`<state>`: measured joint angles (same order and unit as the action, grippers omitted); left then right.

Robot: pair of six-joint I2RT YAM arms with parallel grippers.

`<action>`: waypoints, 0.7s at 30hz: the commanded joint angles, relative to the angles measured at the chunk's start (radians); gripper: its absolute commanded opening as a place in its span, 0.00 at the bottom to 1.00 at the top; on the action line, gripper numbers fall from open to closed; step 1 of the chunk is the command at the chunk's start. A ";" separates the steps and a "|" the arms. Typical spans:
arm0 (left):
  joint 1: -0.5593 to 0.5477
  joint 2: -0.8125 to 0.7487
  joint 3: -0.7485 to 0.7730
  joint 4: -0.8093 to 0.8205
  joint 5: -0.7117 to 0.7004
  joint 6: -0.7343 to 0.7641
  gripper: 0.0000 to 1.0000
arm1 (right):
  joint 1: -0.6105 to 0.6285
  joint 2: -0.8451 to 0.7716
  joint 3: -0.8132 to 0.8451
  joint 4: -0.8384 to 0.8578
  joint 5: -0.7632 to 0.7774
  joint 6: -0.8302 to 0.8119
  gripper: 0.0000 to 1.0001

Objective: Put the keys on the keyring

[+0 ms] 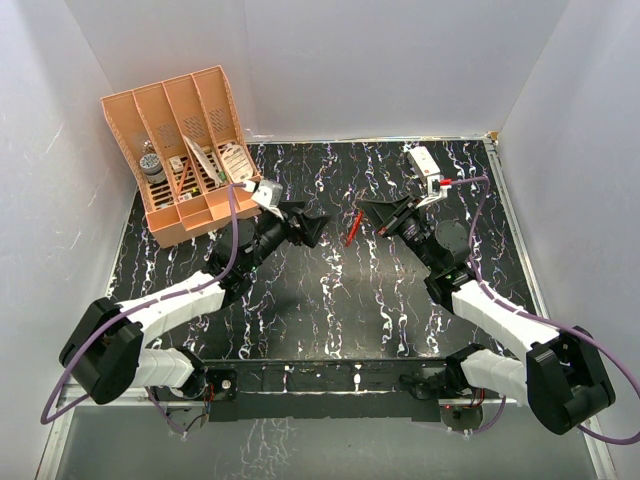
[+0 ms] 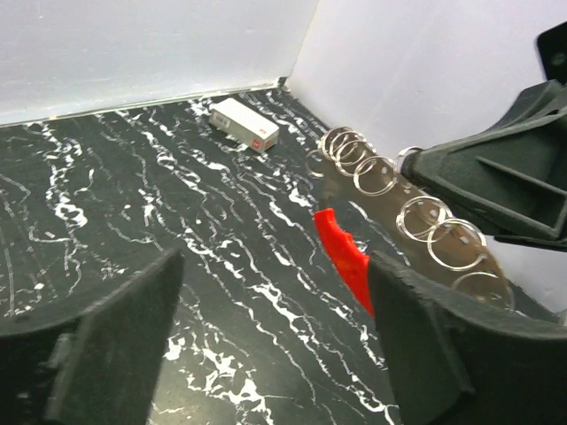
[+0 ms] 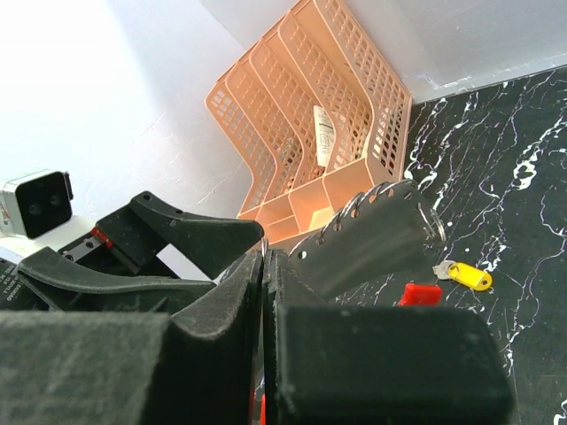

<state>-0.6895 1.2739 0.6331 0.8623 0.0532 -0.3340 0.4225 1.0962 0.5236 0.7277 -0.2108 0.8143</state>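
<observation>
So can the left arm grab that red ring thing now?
Probably yes. The left gripper is open, and the red keyring is just ahead of its fingers with nothing in between. The shut right gripper seems to be holding it up.

Red keyring (image 1: 352, 228) between left end effector (image 1: 310, 228) and right end effector (image 1: 365, 208)

A slotted desk organizer (image 1: 185, 150) stands in the far left corner of the tabletop (image 1: 330, 310), and a small box (image 1: 424, 160) lies near the far right corner. The keyring (image 1: 352, 228) is held up off the tabletop by the right pincer, just ahead of the left pincer (image 1: 316, 228). A tagged key (image 3: 462, 274) lies flat on the tabletop, on the organizer's side of the right pincer.
</observation>
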 commanded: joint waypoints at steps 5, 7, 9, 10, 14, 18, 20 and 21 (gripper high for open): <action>0.022 0.023 0.163 -0.292 -0.084 0.052 0.97 | -0.005 -0.027 0.061 0.028 0.033 0.007 0.00; 0.047 0.070 0.239 -0.406 -0.077 0.032 0.98 | -0.005 -0.029 0.060 0.007 0.042 0.002 0.00; 0.078 0.138 0.295 -0.485 -0.041 0.004 0.99 | -0.005 -0.033 0.057 -0.008 0.047 -0.012 0.00; 0.094 0.174 0.312 -0.507 -0.007 -0.012 0.98 | -0.005 -0.037 0.053 -0.014 0.049 -0.017 0.00; 0.133 0.308 0.353 -0.536 0.027 -0.042 0.87 | -0.007 -0.074 0.043 -0.062 0.067 -0.049 0.00; 0.152 0.410 0.371 -0.528 0.015 -0.057 0.71 | -0.011 -0.126 0.035 -0.120 0.094 -0.080 0.00; 0.152 0.458 0.398 -0.554 -0.004 -0.050 0.66 | -0.013 -0.147 0.035 -0.144 0.103 -0.093 0.00; 0.150 0.478 0.410 -0.565 -0.013 -0.044 0.64 | -0.014 -0.152 0.035 -0.151 0.105 -0.097 0.00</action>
<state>-0.5404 1.7176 0.9730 0.3576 0.0452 -0.3740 0.4160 0.9947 0.5282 0.5793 -0.1459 0.7589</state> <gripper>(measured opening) 0.676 0.012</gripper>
